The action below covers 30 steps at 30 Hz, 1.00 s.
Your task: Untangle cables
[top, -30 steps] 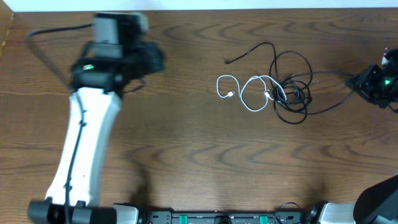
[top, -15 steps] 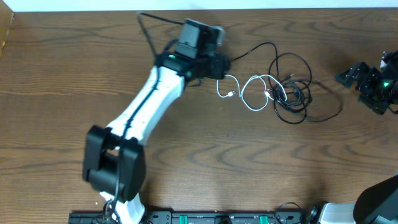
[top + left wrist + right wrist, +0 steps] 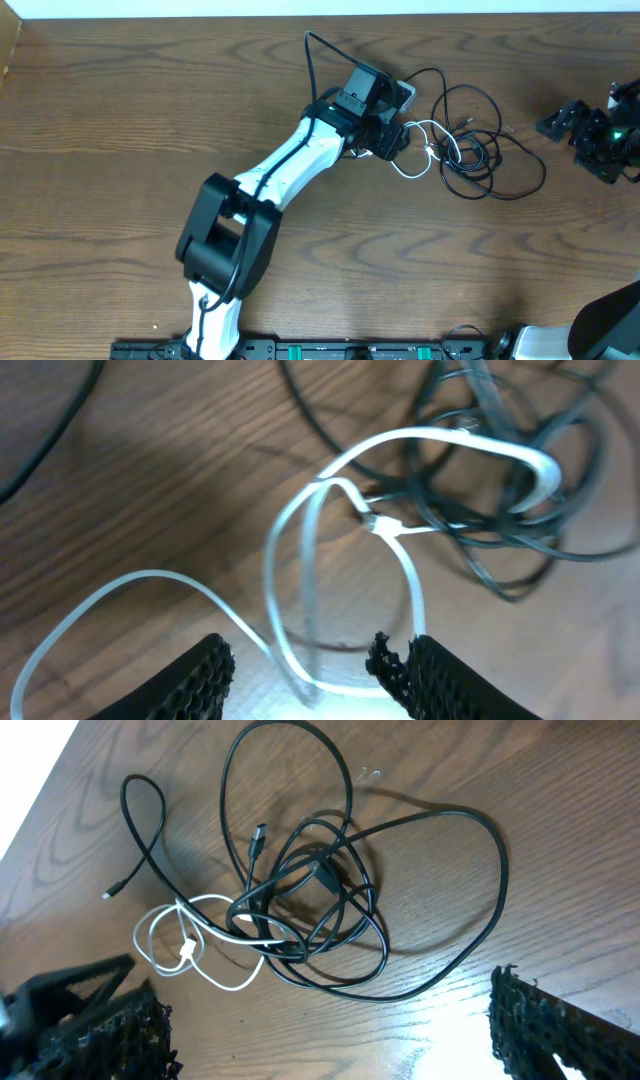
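Found left gripper (image 3: pixel 392 140) out over the white cable (image 3: pixel 412 170), at the left edge of the tangle, on the far half of the table (image 3: pixel 100 150). A second back: parked far left, blurred in motion. Half a second back: just short of the cable's left plug end. Now hides the leftmost white loop from overhead.

From the left wrist: left gripper (image 3: pixel 310 665) with jaws partway apart, fingers (image 3: pixel 205 675) either side of a low bend of white cable (image 3: pixel 300 560). No pinch visible. Cannot tell whether the tips touch the table.

Found right gripper (image 3: pixel 560 124) near the right edge, well apart from the pile. From the right wrist: right gripper (image 3: pixel 325 1005) spread wide, only bare table between the fingers. A second back: looked narrower from overhead, with a black strand drawn out straight toward it. Now slack, that outer loop lying in a round curve, clear of the gripper.

Black cables (image 3: pixel 478 150): knotted clump just right of the white loops, with white strand threaded through it. Same spot as before. One thin black tail running up-left toward the left gripper. Same black cables (image 3: pixel 320 895) from the right wrist, white cable (image 3: pixel 165 930) at their lower left.
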Tool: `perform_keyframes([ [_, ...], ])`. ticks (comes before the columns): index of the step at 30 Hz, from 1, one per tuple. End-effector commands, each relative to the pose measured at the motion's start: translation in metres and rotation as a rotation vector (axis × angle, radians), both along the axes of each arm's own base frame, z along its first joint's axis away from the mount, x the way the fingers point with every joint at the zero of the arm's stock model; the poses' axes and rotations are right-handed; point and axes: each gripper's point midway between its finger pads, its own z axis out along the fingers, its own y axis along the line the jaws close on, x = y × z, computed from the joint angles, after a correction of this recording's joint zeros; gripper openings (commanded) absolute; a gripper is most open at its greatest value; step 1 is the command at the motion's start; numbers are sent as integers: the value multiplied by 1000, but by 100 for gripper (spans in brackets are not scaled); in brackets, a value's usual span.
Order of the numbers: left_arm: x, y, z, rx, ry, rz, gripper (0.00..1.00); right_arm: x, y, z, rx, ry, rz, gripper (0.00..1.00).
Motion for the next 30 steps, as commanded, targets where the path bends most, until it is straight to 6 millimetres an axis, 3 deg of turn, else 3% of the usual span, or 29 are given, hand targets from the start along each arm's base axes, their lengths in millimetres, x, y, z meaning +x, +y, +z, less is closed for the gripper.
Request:
perform_keyframes([
  [1, 14, 6, -27, 65, -31, 27, 57, 2, 8, -1, -15, -6, 45, 99],
  [5, 18, 3, -38, 60, -35, 26, 56, 2, 10, -1, -15, -6, 53, 99],
  [9, 18, 2, -39, 60, -35, 26, 9, 2, 10, 0, -15, -7, 53, 99],
  [12, 20, 1, -25, 34, -37, 56, 8, 2, 10, 0, -15, -6, 53, 99],
  [14, 22, 0, -1, -2, -49, 87, 8, 3, 13, 0, -12, -13, 67, 99],
  [17, 23, 0, 54, -82, -101, 130, 8, 5, 21, 1, -18, -28, 114, 99],
  [18, 21, 1, 83, -119, -139, 138, 7, 6, 25, 1, -22, -32, 134, 99],
  [24, 3, 28, 211, -253, -345, 218, 7, 12, 57, 4, -37, -71, 271, 99],
  [27, -13, 39, 254, -309, -413, 218, 8, 18, 74, 6, -48, -98, 324, 99],
  [30, -26, 48, 283, -348, -462, 218, 7, 23, 89, 8, -54, -121, 366, 99],
])
